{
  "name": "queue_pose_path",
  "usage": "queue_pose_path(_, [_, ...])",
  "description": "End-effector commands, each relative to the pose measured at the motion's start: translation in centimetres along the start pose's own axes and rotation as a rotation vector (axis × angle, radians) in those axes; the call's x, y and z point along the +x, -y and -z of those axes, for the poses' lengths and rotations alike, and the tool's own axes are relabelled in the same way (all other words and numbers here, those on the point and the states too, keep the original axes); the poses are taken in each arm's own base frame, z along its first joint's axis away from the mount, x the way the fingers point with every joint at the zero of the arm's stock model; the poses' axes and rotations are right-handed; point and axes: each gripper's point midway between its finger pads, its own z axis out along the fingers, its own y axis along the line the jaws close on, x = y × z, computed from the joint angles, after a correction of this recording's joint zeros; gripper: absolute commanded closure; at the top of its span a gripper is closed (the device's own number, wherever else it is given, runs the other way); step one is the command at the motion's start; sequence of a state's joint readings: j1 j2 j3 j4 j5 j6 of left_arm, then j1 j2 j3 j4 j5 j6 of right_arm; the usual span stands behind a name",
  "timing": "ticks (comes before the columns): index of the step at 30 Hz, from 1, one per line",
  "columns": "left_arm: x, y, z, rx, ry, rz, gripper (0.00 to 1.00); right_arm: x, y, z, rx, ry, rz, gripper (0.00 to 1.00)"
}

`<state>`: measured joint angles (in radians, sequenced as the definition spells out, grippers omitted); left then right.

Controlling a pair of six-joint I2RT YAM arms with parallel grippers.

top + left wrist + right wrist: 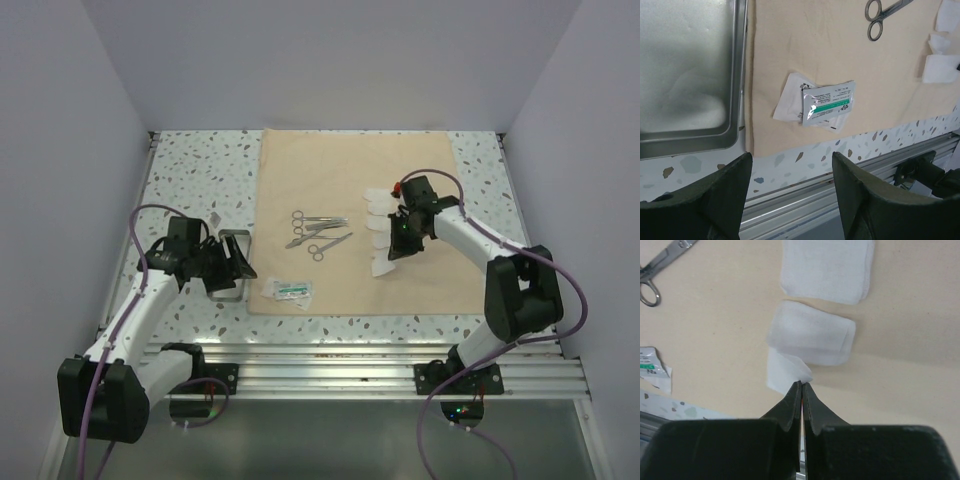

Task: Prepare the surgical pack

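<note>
Two hands: right hand (802, 386) pinches gauze square (785, 371) (left hand (791, 167) gapes near tray (738, 75)).

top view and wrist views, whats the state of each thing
cloth, spread flat on table
tray, beside cloth, empty where visible
instruments, lying on cloth
gauze squares, flat on cloth
nearest gauze square, corner pinched
packet, flat at cloth's near edge
left gripper, jaws open, empty
right gripper, jaws shut on nearest gauze square
</note>
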<state>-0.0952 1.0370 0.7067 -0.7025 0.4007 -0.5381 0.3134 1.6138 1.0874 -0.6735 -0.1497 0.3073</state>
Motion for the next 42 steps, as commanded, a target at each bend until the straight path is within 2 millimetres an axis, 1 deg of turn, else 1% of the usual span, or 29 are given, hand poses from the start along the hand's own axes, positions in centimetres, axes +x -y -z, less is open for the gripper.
queue_pose_path(1, [-0.1, 0.5, -0.4, 0.035, 0.000, -0.023, 0.31, -1.2, -1.8, 2.0, -0.066, 0.034, 0.027, 1.00])
queue_pose_path(3, [-0.1, 0.6, -0.4, 0.040, -0.001, -0.024, 0.32, -1.5, -2.1, 2.0, -0.078, 0.035, 0.027, 1.00])
queue_pose_path(7, [0.0, 0.7, -0.5, 0.043, -0.009, -0.023, 0.32, -2.5, -3.0, 2.7, -0.106, 0.043, 0.023, 1.00])
queue_pose_path(11, [0.1, 0.7, -0.4, 0.044, -0.013, -0.025, 0.32, -2.9, -3.2, 2.7, -0.111, 0.046, 0.015, 1.00])
queue_pose_path(12, [0.1, 0.7, -0.4, 0.044, -0.013, -0.025, 0.32, -2.8, -3.7, 2.8, -0.140, 0.036, 0.013, 1.00])
queue_pose_path(16, [0.1, 0.8, -0.5, 0.051, -0.017, -0.026, 0.32, -1.9, -4.6, 3.5, -0.190, 0.015, -0.007, 1.00])
queue_pose_path(19, [0.1, 0.6, -0.6, 0.045, -0.017, -0.025, 0.32, -1.5, -4.7, 3.7, -0.201, 0.019, -0.014, 1.00])
queue_pose_path(20, [0.2, 0.6, -0.7, 0.048, -0.018, -0.022, 0.32, -1.7, -4.7, 4.0, -0.201, 0.033, -0.012, 1.00])
queue_pose_path(23, [0.1, 0.7, -0.8, 0.053, -0.022, -0.016, 0.32, -2.2, -4.4, 3.4, -0.179, 0.048, -0.028, 1.00])
queue_pose_path(25, [0.2, 0.7, -0.9, 0.054, -0.027, -0.015, 0.32, -2.9, -4.3, 3.0, -0.170, 0.068, -0.039, 1.00])
queue_pose_path(29, [0.2, 0.7, -0.9, 0.051, -0.028, -0.017, 0.32, -3.7, -3.8, 1.7, -0.150, 0.077, -0.062, 1.00])
queue_pose_path(30, [0.2, 0.7, -0.9, 0.051, -0.029, -0.018, 0.32, -3.6, -3.5, 1.2, -0.144, 0.066, -0.071, 1.00])
queue_pose_path(34, [0.2, 0.5, -0.8, 0.044, -0.030, -0.024, 0.32, -4.1, -2.2, 0.8, -0.136, 0.080, -0.109, 1.00])
queue_pose_path(39, [0.4, 0.4, -1.0, 0.041, -0.035, -0.024, 0.31, -3.8, -0.7, 0.3, -0.134, 0.065, -0.137, 1.00])
queue_pose_path(42, [0.4, 0.4, -1.1, 0.044, -0.038, -0.024, 0.31, -3.6, -0.3, 0.0, -0.140, 0.062, -0.147, 1.00])
